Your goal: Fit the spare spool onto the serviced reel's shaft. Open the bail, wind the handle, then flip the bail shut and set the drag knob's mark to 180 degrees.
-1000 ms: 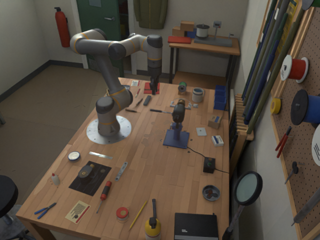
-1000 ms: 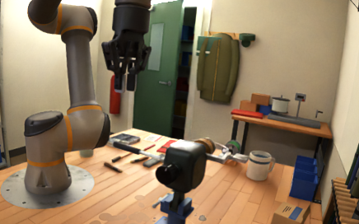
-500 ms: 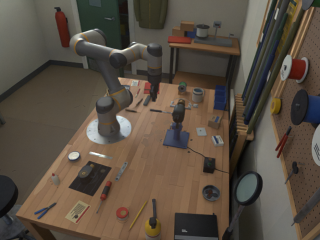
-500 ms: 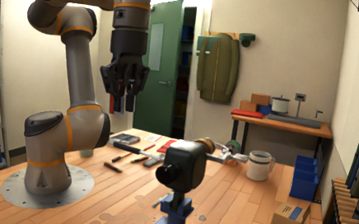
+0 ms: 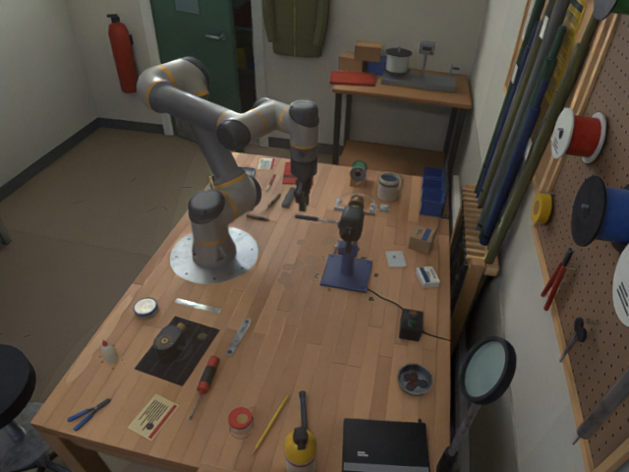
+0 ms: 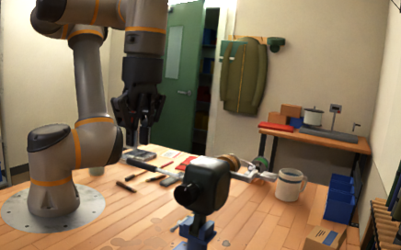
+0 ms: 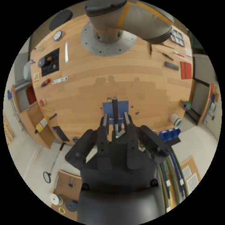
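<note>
The dark reel (image 5: pixel 351 222) sits clamped on a blue stand (image 5: pixel 346 272) mid-bench, and its crank handle (image 5: pixel 311 218) sticks out sideways toward the arm. My gripper (image 5: pixel 303 206) hangs just above the handle's grip, partly open and holding nothing. In the wrist camera the handle (image 7: pixel 114 109) runs between my fingers (image 7: pixel 115 119), below them, with the blue base behind it. A brass-coloured spool (image 6: pixel 230 161) sits on the reel's front, with the wire bail (image 5: pixel 355 199) arching around it. The drag knob (image 6: pixel 185 195) faces the second side camera; its mark is too small to read.
A black mat (image 5: pixel 177 348) near the front left carries another dark reel part (image 5: pixel 168 339). A mug (image 5: pixel 389 186), a green line spool (image 5: pixel 358 171) and blue bins (image 5: pixel 433 191) stand behind the reel. Small tools (image 5: pixel 274 199) lie near the gripper, and a foot switch (image 5: pixel 411 324) sits right.
</note>
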Available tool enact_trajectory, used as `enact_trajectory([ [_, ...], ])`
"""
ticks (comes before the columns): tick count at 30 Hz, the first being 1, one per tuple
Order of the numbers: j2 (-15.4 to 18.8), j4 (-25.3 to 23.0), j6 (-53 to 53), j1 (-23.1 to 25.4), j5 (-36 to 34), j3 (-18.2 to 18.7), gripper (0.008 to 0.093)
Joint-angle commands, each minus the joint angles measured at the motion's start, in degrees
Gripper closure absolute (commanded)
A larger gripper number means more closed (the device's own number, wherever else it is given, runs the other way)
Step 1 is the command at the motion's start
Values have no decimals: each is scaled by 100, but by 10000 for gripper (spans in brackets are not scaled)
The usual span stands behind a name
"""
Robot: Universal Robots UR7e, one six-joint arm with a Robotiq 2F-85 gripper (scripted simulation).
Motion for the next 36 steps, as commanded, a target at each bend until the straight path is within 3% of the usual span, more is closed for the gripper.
enact_trajectory([
  [1, 0, -27, 0, 0, 0, 18, 634],
  [36, 19, -328, 0, 0, 0, 303, 634],
])
